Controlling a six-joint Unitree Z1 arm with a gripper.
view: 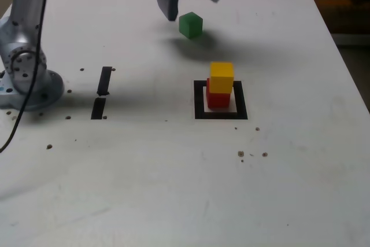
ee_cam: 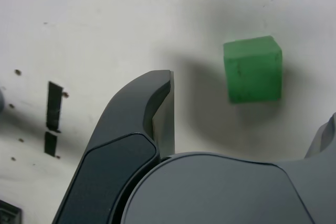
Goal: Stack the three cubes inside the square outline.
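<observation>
Surface (view: 139,172): one. Cubes: three, one of each colour. Red (view: 218,100), one; yellow (view: 221,77), one; green (view: 191,25), one. Stacks: one, two cubes high, yellow over red. Cubes apart from it: one, the green. Square outline (view: 199,105): one, black, two cubes within. Black strips (view: 104,79): two, end to end. Arms (view: 26,18): one. Grippers (view: 194,8): one, two fingers. Black cables (view: 39,50): one. Dark specks: many, too small for a sure tally.

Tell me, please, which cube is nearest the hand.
The green cube is nearest the hand; it lies outside the black outline, while the red and yellow ones are stacked inside.
</observation>
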